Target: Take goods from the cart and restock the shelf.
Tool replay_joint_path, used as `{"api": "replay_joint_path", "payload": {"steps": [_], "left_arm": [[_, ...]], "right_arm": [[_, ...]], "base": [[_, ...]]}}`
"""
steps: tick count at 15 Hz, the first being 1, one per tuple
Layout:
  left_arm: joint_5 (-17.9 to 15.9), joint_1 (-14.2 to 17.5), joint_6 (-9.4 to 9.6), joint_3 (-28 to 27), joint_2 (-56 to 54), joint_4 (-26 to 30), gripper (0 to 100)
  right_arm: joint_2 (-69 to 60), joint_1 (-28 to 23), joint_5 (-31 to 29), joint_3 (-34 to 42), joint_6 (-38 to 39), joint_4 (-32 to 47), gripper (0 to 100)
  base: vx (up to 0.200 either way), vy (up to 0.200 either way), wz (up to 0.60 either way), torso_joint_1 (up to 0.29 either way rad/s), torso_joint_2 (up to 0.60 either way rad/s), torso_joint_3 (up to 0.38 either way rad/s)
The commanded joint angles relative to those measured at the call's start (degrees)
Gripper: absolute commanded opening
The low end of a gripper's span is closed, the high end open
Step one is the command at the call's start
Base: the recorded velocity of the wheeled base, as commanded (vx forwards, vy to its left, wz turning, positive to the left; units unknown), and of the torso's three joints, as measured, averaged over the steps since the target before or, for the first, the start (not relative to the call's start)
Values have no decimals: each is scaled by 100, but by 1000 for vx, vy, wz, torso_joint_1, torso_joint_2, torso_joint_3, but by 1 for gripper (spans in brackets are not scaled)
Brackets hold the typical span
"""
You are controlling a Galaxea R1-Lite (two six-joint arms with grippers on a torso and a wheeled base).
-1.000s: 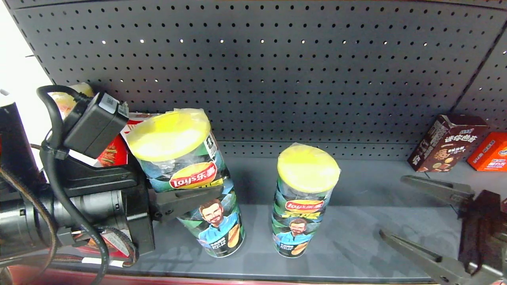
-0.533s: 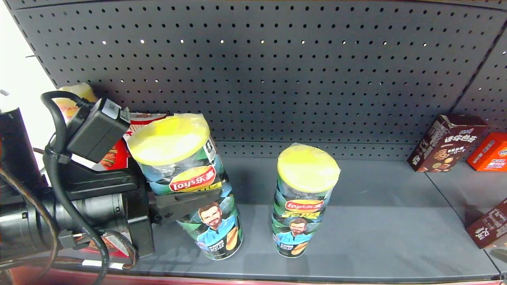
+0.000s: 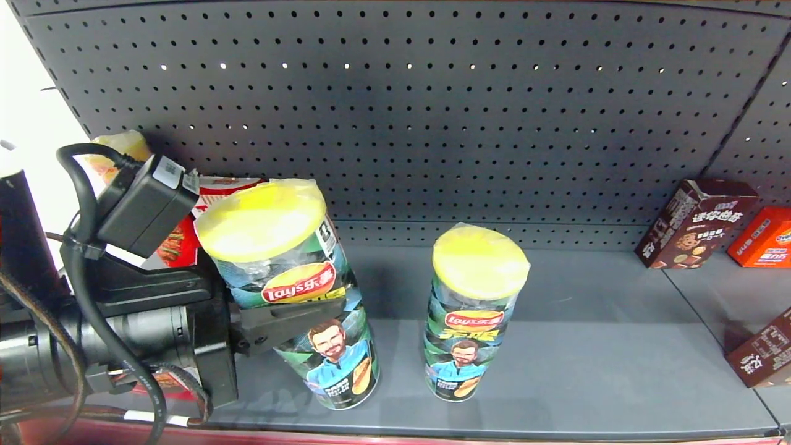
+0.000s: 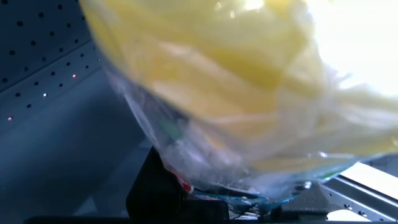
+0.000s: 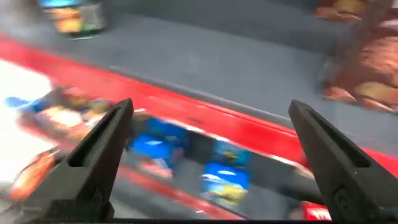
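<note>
A chip can [image 3: 296,290] with a yellow lid leans tilted at the left of the grey shelf board [image 3: 575,364], its base close to the board. My left gripper [image 3: 290,306] is shut on the can's middle; one black finger [image 3: 290,318] crosses its front. In the left wrist view the can's plastic-wrapped lid [image 4: 249,81] looms close. A second, matching can [image 3: 469,315] stands upright to its right, a short gap away. My right gripper [image 5: 217,162] is open with nothing in it, off the shelf's red front edge [image 5: 205,112] and above blurred blue packs [image 5: 224,180].
A perforated back wall [image 3: 395,111] closes the shelf. A red snack bag [image 3: 179,238] sits behind the left gripper. A brown box [image 3: 695,222] and an orange box [image 3: 761,238] stand at the back right; another brown box [image 3: 763,349] lies at the front right.
The right gripper has left the head view, uncovering the brown box at the front right. The left gripper has sunk slightly with its tilted can.
</note>
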Motion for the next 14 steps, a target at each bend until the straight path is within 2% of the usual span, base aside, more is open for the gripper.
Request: {"api": "replay_joint_path", "payload": {"steps": [1,5,7,8,9,10,12,13,14], "left_arm": [[-2,-8,-1,-5,-33,3,0],[-2,-8,-1,-5,-95,-6,0],[-11,-8,-1,-5,-130,12,0],[-11,-8,-1,4,-130,12,0],[-20,-8,-1,-5,-121,12,0],[-20,-8,-1,-5,-121,3,0],[-20,-8,-1,-5,-130,3,0],[-20,-8,-1,-14,-130,-6,0],[-20,9,-1,-5,-156,-6,0]], "right_arm": [[-234,-55,-184,76,-168,-48,100],[-234,-55,-184,226,-247,-470,100],[-234,-47,-492,226,-45,-470,100],[-234,-38,-167,226,-151,-470,100],[-234,-38,712,226,-362,-453,100],[-234,-38,1064,226,-370,-444,100],[-234,-73,703,182,-159,-312,100],[-234,-73,-343,190,350,-92,100],[-234,-64,-457,190,535,-66,100]], "base": [[0,0,0,0,0,0],[0,0,0,0,0,0],[0,0,0,0,0,0],[0,0,0,0,0,0],[0,0,0,0,0,0],[0,0,0,0,0,0],[0,0,0,0,0,0],[0,0,0,0,0,0],[0,0,0,0,0,0]]}}
